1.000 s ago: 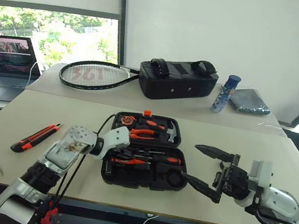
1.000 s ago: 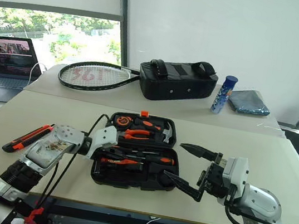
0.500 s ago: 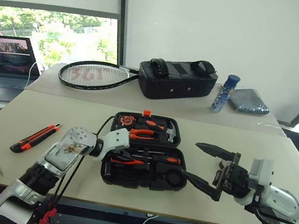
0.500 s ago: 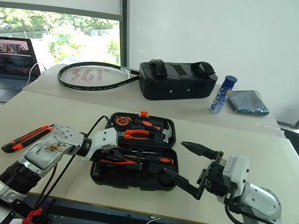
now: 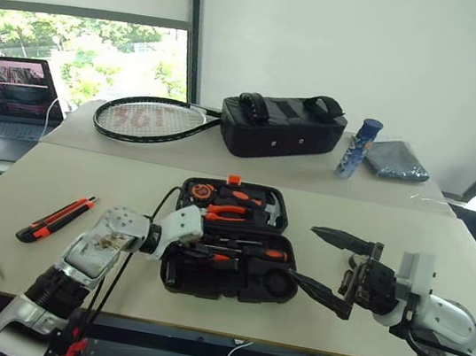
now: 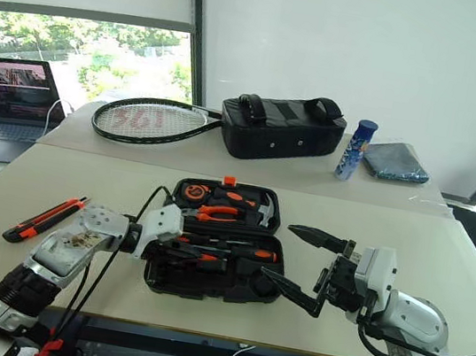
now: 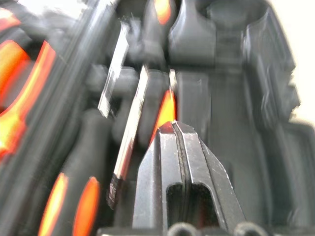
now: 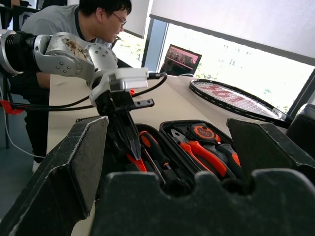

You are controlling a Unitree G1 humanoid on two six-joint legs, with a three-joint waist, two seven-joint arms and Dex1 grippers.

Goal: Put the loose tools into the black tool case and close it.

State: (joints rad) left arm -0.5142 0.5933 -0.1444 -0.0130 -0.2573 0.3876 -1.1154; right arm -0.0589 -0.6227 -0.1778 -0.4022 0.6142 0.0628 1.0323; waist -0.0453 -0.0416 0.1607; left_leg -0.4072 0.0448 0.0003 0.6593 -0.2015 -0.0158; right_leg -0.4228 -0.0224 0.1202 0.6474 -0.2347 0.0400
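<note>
left pincer (image 7: 175, 129): closed, empty, above open tool case (image 5: 228, 273) | right pincer (image 5: 325, 270): wide, beside case

No text, label, brand or number can be read anywhere; the red marking on the racket (image 5: 153, 118) strings, the print on the blue can (image 5: 358, 148) and the laptop (image 5: 11, 87) screen are all too small and blurred to make out
</note>
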